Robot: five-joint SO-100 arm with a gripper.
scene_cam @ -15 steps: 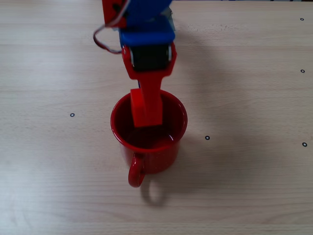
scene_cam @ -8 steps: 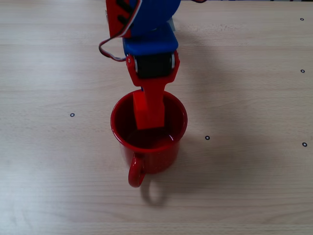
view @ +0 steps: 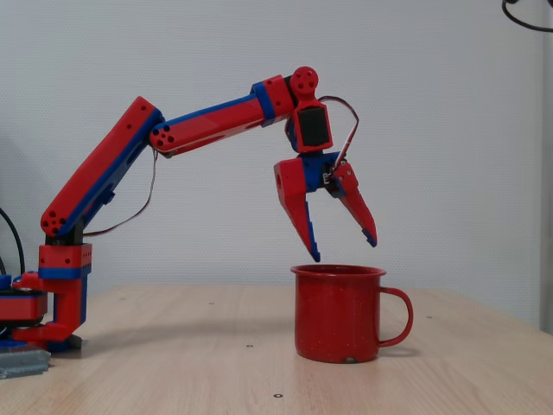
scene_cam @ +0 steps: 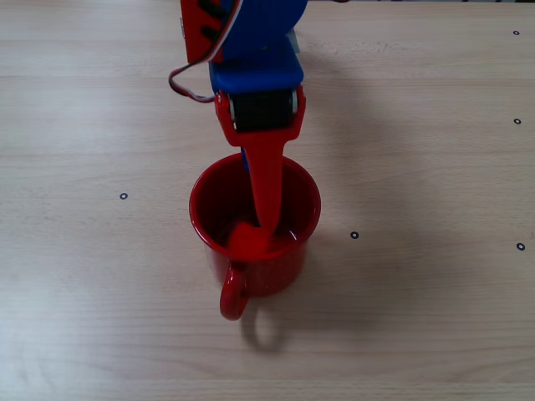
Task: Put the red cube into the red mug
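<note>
Nearest in the overhead fixed view, on a pale wooden tabletop (scene_cam: 435, 317) dotted with small black marks: the loop handle of a large, glossy, cylindrical red mug (scene_cam: 276, 269), turned toward the lower edge of the picture. Stands upright, well clear of anything else, in both fixed views (view: 339, 313). Inside it, close to the near wall and just above the handle, a small matte bright red cube (scene_cam: 247, 240), soft-edged, free of any finger; impossible to say whether already lying on the bottom or only just dropping. Hidden behind the mug's wall in the side view. Above the rim, the red and blue two-finger gripper (view: 344, 250), pointing down, jaws spread wide apart and pinching nothing, tips a little higher than the rim and not touching it. Beyond that, the jointed red and blue plastic arm (view: 207, 121), reaching over from its base (view: 54, 298) at the left of the side view, with a plain white wall (view: 449, 130) farthest back. Judged from this: release step in hand, cube delivered, task all but complete. Next move probably calls for a straight lift of the open fingers, clear of the rim, then a retreat toward the base without knocking the mug.
</note>
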